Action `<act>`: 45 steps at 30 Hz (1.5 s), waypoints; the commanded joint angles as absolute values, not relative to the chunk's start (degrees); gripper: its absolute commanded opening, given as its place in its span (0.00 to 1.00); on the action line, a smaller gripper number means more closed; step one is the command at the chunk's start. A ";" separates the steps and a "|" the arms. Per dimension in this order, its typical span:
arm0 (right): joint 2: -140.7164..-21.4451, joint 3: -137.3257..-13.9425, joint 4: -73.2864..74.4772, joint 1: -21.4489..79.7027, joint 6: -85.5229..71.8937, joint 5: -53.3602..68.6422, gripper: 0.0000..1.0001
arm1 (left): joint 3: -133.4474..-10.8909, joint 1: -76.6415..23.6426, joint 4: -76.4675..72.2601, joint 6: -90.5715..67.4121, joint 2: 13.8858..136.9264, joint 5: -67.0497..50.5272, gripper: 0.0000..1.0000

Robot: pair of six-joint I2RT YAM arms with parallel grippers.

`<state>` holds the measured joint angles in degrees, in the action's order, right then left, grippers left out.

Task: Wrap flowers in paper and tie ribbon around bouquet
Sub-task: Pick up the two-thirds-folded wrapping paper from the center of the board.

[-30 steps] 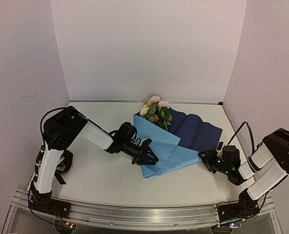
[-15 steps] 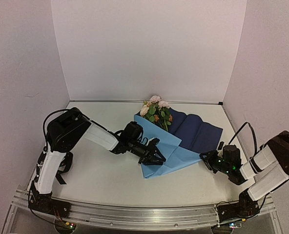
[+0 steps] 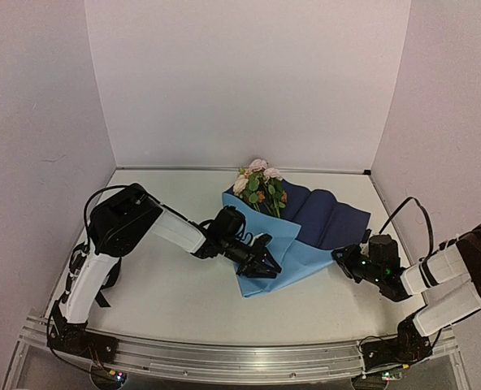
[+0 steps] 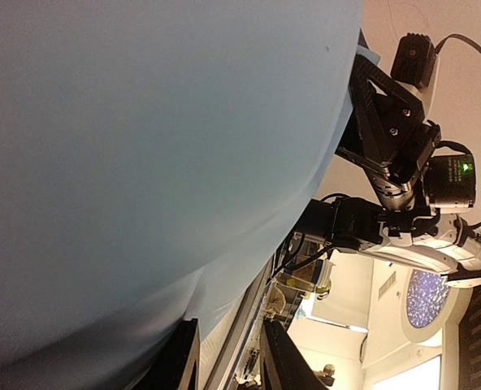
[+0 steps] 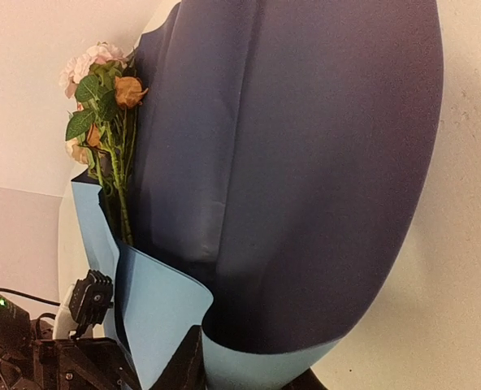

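as the left gripper point(image 3: 262, 263) slid further across the folded flap of the large creased light-blue-and-navy paper sheet point(image 3: 266, 231) at frame centre, fingers parted and empty, the right gripper point(image 3: 340, 262) narrowed at its lower right edge, grip unclear; the pale pink and white roses point(image 3: 261, 187) lay tucked inside, so a second fold looked next.

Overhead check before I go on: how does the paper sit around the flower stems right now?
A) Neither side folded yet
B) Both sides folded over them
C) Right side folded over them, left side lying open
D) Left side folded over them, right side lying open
D: in the top view the left side of the paper lies light blue face up over the stems of the flowers, while its navy right side lies open on the table.
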<state>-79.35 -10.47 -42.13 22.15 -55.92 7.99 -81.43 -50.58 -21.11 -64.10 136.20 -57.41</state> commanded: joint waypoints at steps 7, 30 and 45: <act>-80.16 -11.60 -41.35 24.12 -54.93 5.36 0.25 | -87.36 -52.69 -21.43 -63.74 137.79 -60.45 0.27; -81.43 -9.15 -46.77 23.38 -57.91 5.65 0.33 | -85.87 -51.73 -18.90 -62.49 141.38 -58.65 0.26; -64.31 -24.72 -16.77 37.82 -43.67 -9.05 0.02 | -84.40 -51.38 -21.10 -64.24 142.08 -58.24 0.25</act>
